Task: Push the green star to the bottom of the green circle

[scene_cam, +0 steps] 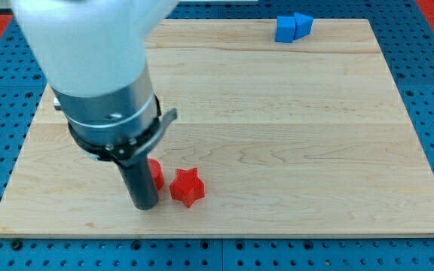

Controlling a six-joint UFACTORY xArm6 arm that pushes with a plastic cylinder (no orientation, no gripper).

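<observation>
Two red blocks [178, 183] flank my tip [144, 205] on the wooden board [277, 135]; my end effector shows.

Bright even light, soft shadows, arm blurred

The arm [89, 45] reaches in from the view's top left, its white housing narrowing through a grey collar to the dark upright rod; my tip [145, 205] is planted near the view's bottom left.
</observation>
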